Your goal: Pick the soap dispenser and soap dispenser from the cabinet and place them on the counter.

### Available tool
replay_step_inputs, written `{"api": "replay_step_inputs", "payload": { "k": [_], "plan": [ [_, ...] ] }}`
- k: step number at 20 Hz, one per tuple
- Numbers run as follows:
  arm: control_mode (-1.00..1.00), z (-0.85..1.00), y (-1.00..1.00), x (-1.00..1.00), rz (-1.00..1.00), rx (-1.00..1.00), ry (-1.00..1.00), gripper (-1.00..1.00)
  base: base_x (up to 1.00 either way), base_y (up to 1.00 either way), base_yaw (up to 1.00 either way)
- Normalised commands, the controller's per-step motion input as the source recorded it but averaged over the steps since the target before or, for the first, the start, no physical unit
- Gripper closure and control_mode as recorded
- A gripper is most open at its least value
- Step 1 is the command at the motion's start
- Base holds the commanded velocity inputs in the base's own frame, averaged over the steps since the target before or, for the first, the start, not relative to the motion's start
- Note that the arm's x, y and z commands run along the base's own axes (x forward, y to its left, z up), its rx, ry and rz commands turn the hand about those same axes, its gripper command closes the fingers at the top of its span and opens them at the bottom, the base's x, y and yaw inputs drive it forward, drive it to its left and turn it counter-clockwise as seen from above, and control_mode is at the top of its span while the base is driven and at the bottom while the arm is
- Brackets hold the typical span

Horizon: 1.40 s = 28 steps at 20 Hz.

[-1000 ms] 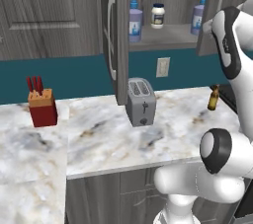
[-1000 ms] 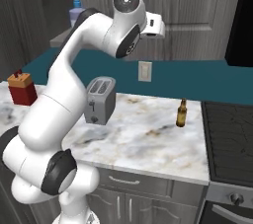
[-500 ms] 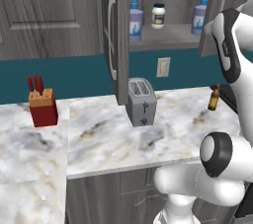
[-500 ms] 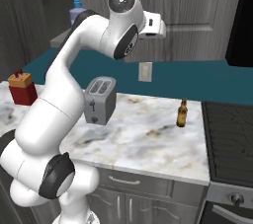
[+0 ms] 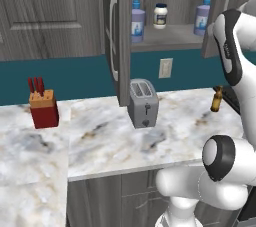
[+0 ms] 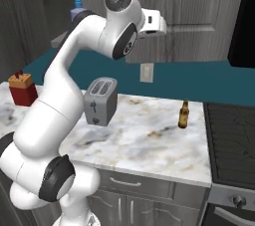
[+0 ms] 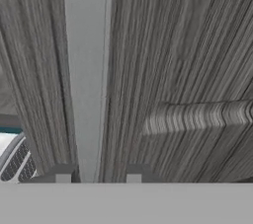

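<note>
Two lavender soap dispensers with blue pumps stand on the shelf of the open cabinet (image 5: pixel 170 36), one at the left (image 5: pixel 137 21) and one at the right (image 5: pixel 202 17). A blue pump top (image 6: pixel 77 5) peeks out behind the arm. My gripper (image 6: pixel 160 24) is raised against the cabinet's right door (image 5: pixel 220 1). Up close, my gripper (image 7: pixel 98 173) straddles the door's silver bar handle (image 7: pixel 86 70). The jaws stand narrowly apart, with a gap between the right fingertip (image 7: pixel 134 172) and the bar. It holds nothing. The marbled counter (image 5: pixel 100 141) lies below.
A small white jar (image 5: pixel 160 15) sits between the bottles. On the counter are a silver toaster (image 5: pixel 143 103), a red knife block (image 5: pixel 43 108) and a brown bottle (image 5: pixel 216 100). The left door (image 5: pixel 122 36) juts out over the toaster. A stove (image 6: pixel 231 130) lies to the right.
The arm's elbow has drifted slightly left in the right base view while the hand stays at the door handle. The bottles have not moved.
</note>
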Motion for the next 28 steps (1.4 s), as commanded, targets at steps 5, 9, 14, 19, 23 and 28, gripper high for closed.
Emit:
{"api": "replay_step_inputs", "payload": {
  "k": [5, 9, 14, 19, 23, 28],
  "plan": [
    [-1.0, 0.39, -0.28, -0.18, 0.05, 0.0, -0.02, 1.0, 0.0, 0.0, 0.0],
    [-1.0, 0.31, -0.2, -0.12, 0.04, -0.02, 0.0, 1.0, 0.0, 0.0, 0.0],
    [-1.0, 0.29, -0.18, -0.2, 0.03, -0.01, -0.01, 1.0, 0.0, 0.0, 0.0],
    [-1.0, 0.31, -0.21, -0.21, 0.05, 0.0, -0.03, -1.0, 0.0, 0.0, 0.0],
    [-1.0, 0.29, -0.15, -0.23, 0.05, -0.01, -0.03, -1.0, 0.0, 0.0, 0.0],
    [-1.0, 0.2, -0.05, -0.17, 0.04, -0.01, -0.01, -1.0, 0.0, 0.0, 0.0]
  ]
}}
